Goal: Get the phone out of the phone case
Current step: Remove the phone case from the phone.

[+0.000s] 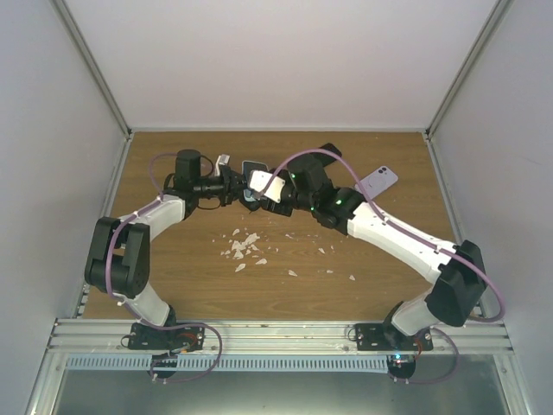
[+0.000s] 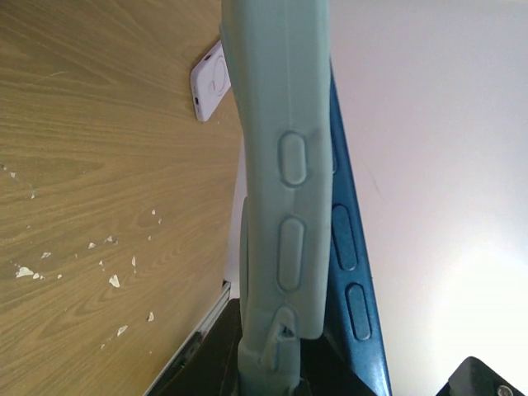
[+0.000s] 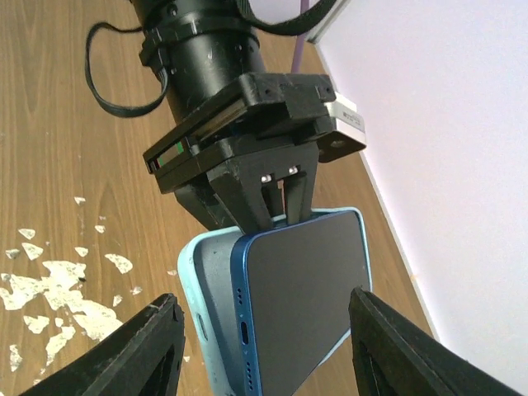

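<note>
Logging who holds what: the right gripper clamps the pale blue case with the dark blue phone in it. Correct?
No: the left gripper clamps the pale blue case with the dark blue phone in it, as the right wrist view shows.

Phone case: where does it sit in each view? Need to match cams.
Top external: phone case at centre, just above the white flakes.
Left wrist: pale upright band up the middle, blue phone on its right.
Right wrist: lower centre, pale rim around the phone.
Shared landmark: the white flakes on the wooden table, in all three.
</note>
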You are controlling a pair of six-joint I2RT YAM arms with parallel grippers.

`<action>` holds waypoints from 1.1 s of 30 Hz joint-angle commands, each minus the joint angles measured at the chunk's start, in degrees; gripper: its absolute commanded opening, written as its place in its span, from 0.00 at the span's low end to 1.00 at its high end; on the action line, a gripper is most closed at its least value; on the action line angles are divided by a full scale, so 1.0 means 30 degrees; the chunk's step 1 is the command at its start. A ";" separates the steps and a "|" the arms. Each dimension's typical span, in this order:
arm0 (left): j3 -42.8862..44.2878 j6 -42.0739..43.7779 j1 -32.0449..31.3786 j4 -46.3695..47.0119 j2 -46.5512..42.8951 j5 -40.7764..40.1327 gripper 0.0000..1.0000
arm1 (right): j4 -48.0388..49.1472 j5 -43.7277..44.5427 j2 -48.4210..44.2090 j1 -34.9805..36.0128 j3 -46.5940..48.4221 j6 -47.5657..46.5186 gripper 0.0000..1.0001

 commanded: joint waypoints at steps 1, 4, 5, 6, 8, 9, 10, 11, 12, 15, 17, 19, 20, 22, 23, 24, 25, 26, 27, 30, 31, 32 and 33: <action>-0.0259 -0.0108 0.0118 0.1703 -0.0774 0.0596 0.00 | 0.1194 0.1671 0.0473 0.0506 -0.0666 -0.1137 0.56; -0.0378 -0.0084 0.0129 0.1699 -0.0934 0.0573 0.00 | 0.2415 0.3226 0.0609 0.0684 -0.1287 -0.1447 0.51; -0.0431 -0.0068 0.0112 0.1705 -0.1005 0.0559 0.00 | 0.2907 0.3941 0.0634 0.0725 -0.1468 -0.1560 0.49; -0.0504 -0.0062 0.0110 0.1709 -0.1051 0.0568 0.00 | 0.3393 0.4433 0.0667 0.0749 -0.1608 -0.1666 0.48; -0.0632 -0.0065 0.0115 0.1695 -0.1166 0.0573 0.00 | 0.3980 0.5017 0.0788 0.0774 -0.1795 -0.2033 0.48; -0.0697 -0.0062 0.0132 0.1686 -0.1203 0.0566 0.00 | 0.4209 0.5212 0.0833 0.0795 -0.1920 -0.2256 0.48; -0.0757 -0.0065 0.0116 0.1696 -0.1229 0.0536 0.00 | 0.4460 0.5328 0.0878 0.0849 -0.2100 -0.2515 0.48; -0.0797 -0.0076 0.0122 0.1708 -0.1262 0.0539 0.00 | 0.4657 0.5424 0.0921 0.0882 -0.2273 -0.2815 0.48; -0.0828 -0.0096 0.0104 0.1735 -0.1280 0.0536 0.00 | 0.4780 0.5516 0.0980 0.0919 -0.2423 -0.2936 0.48; -0.0836 -0.0127 0.0138 0.1761 -0.1321 0.0523 0.00 | 0.5257 0.5751 0.1059 0.1040 -0.2850 -0.3287 0.48; -0.0862 -0.0172 0.0116 0.1768 -0.1326 0.0533 0.00 | 0.5620 0.5968 0.1051 0.1143 -0.3137 -0.3658 0.48; -0.0866 -0.0204 0.0102 0.1761 -0.1297 0.0514 0.00 | 0.6212 0.6280 0.1126 0.1245 -0.3451 -0.4188 0.47; -0.0888 -0.0233 0.0109 0.1764 -0.1274 0.0537 0.00 | 0.6553 0.6476 0.1150 0.1264 -0.3562 -0.4463 0.46; -0.0909 -0.0279 0.0110 0.1787 -0.1263 0.0525 0.00 | 0.7244 0.6809 0.1256 0.1304 -0.3761 -0.4923 0.42; -0.0922 -0.0279 0.0091 0.1789 -0.1266 0.0512 0.00 | 0.7469 0.6876 0.1341 0.1327 -0.3766 -0.5130 0.40; -0.0950 -0.0268 0.0089 0.1797 -0.1266 0.0471 0.00 | 0.7679 0.6954 0.1469 0.1333 -0.3755 -0.5287 0.39; -0.0964 -0.0283 0.0104 0.1798 -0.1288 0.0473 0.00 | 0.7839 0.6996 0.1551 0.1338 -0.3703 -0.5398 0.38; -0.1002 -0.0272 0.0102 0.1798 -0.1317 0.0466 0.00 | 0.7968 0.7039 0.1635 0.1364 -0.3682 -0.5475 0.36; -0.1033 -0.0242 0.0087 0.1765 -0.1323 0.0450 0.00 | 0.8051 0.7051 0.1671 0.1389 -0.3631 -0.5488 0.34; -0.1121 -0.0252 0.0082 0.1714 -0.1383 0.0402 0.00 | 0.8125 0.6979 0.1797 0.1443 -0.3506 -0.5595 0.29; -0.1129 -0.0239 0.0106 0.1674 -0.1398 0.0376 0.00 | 0.8088 0.6904 0.1867 0.1469 -0.3492 -0.5668 0.28; -0.1107 -0.0215 0.0109 0.1636 -0.1385 0.0344 0.00 | 0.8069 0.6836 0.1920 0.1483 -0.3516 -0.5732 0.27; -0.1101 -0.0231 0.0099 0.1635 -0.1384 0.0314 0.00 | 0.8096 0.6777 0.1988 0.1488 -0.3559 -0.5776 0.25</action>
